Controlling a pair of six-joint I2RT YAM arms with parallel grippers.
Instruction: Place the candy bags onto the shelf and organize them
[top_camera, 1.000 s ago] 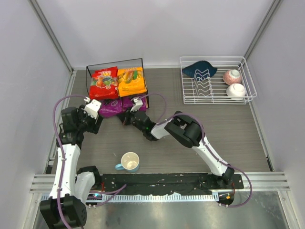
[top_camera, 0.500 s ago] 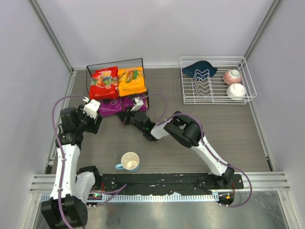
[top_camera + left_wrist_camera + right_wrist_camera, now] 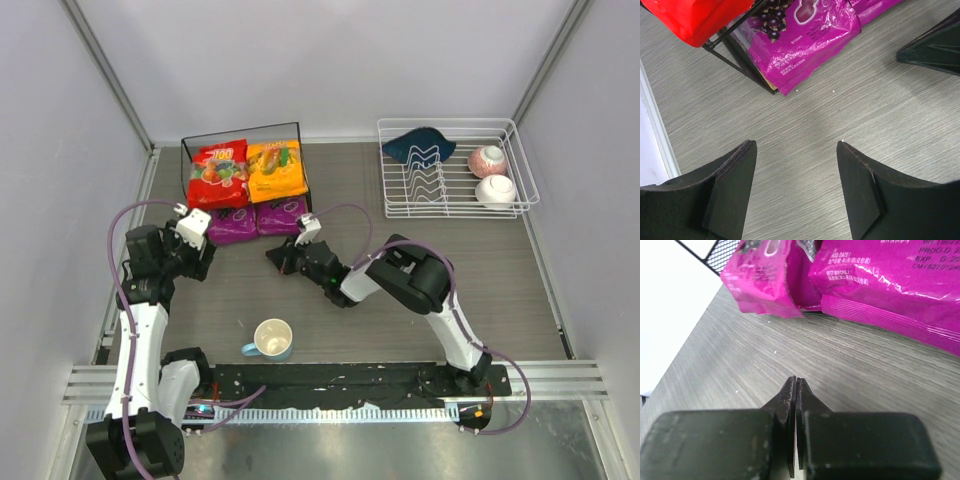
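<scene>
mug (image 3: 272, 339) nearest, untouched | left gripper (image 3: 795, 147) spread, empty, just short of purple bags (image 3: 232, 226) | right gripper (image 3: 795, 385) pinched together on nothing | purples fill lower tier, red bag (image 3: 219, 172) and orange bag (image 3: 277, 170) top of shelf (image 3: 240, 132); stocking looks finished, hence idle hands

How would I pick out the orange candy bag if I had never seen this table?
Look to the back left of the table for the small black-framed shelf, across from the white wire rack. Two bags lie side by side on its top board, and the orange-yellow bag is the right-hand one. Its neighbour is the red bag, and the purple bags lie lower down.
</scene>
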